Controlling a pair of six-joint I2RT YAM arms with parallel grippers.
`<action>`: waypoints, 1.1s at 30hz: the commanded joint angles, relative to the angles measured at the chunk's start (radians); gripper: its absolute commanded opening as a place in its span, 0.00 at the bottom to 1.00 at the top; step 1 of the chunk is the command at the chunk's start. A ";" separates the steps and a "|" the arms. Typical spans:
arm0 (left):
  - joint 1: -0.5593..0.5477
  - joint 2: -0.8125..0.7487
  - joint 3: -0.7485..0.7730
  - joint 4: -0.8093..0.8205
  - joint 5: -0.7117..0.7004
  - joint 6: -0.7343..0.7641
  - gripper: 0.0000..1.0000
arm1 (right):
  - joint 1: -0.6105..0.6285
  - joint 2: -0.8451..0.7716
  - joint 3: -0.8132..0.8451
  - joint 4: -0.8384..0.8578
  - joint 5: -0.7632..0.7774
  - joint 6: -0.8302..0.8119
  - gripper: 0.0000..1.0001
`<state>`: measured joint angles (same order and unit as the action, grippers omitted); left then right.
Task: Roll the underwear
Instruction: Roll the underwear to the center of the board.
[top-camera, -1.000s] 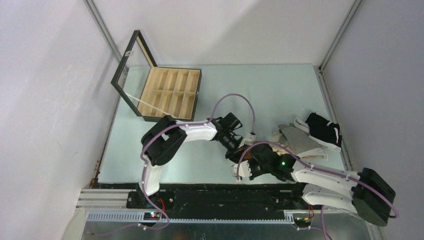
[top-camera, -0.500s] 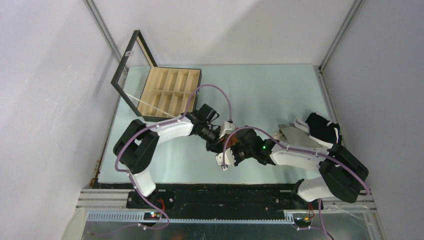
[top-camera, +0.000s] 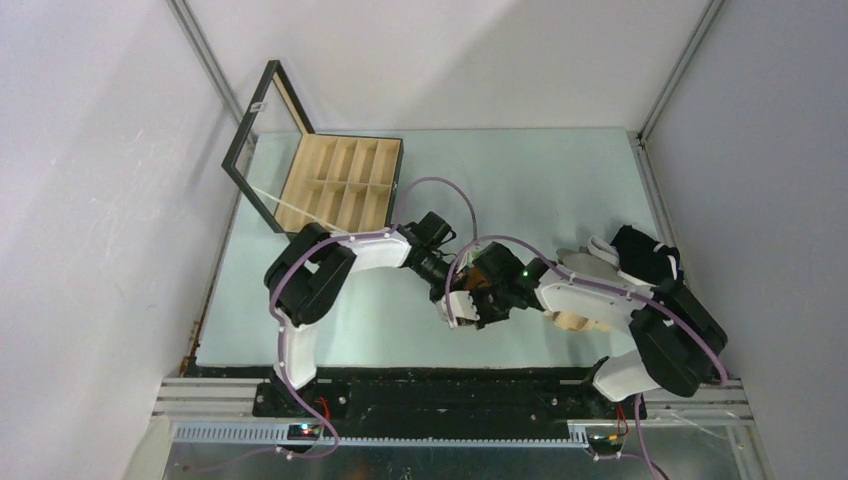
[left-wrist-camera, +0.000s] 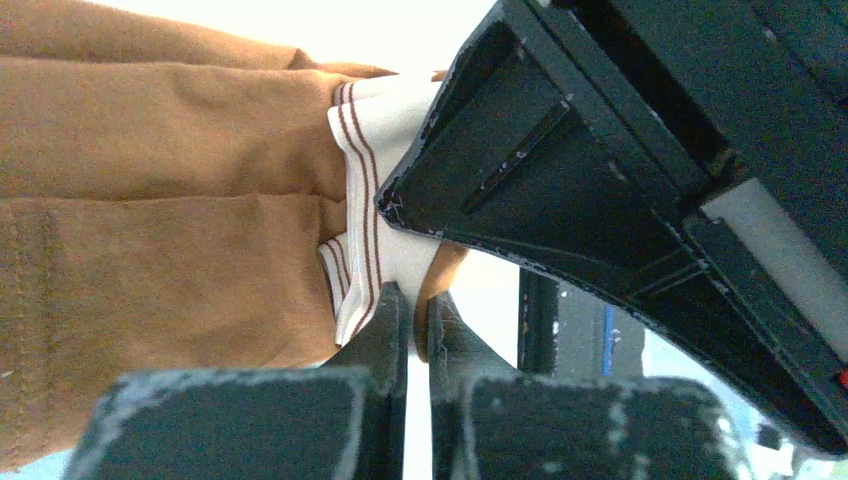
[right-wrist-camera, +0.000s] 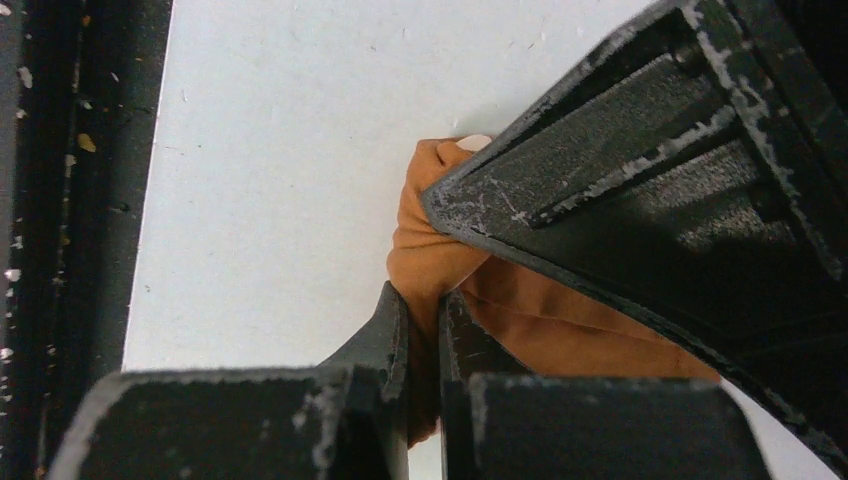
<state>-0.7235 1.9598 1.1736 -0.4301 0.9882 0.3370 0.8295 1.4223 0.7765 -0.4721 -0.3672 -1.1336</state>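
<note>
Left wrist view, right up close: the left gripper (left-wrist-camera: 409, 305) is clenched tight on the white striped waistband of the rust-brown underwear (left-wrist-camera: 170, 200); the folded cloth runs lengthwise away from the fingertips, waistband end nearest the jaws.

Right wrist view: the right gripper (right-wrist-camera: 425, 308) is pinched on a bunched corner of the same rust-brown cloth, which sits between its fingers and spreads out past them.

From the top external view both grippers meet tip to tip at mid-table, toward the near edge, with the garment held between them and mostly hidden; its long axis across the table (top-camera: 560, 180) I cannot call.

Further right lies a pile: beige underwear (top-camera: 572, 321) nearest, grey underwear (top-camera: 598, 272) behind it, black underwear with white trim (top-camera: 645, 255) beyond.

Far left stands the compartment box (top-camera: 345, 180), lid (top-camera: 247, 118) up, its compartments showing only pale wood.
</note>
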 joint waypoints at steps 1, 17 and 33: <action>0.020 0.042 0.029 0.040 0.012 -0.136 0.00 | -0.076 0.077 0.057 -0.214 -0.125 0.086 0.00; 0.137 0.202 0.176 0.097 0.080 -0.429 0.03 | -0.379 0.552 0.458 -0.514 -0.309 0.273 0.00; 0.246 -0.160 -0.113 0.304 -0.152 -0.407 0.46 | -0.365 0.950 0.903 -0.832 -0.204 0.406 0.00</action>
<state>-0.4751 2.0666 1.1889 -0.3588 0.9668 -0.2054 0.5362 2.2475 1.6840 -1.1995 -0.8024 -0.9798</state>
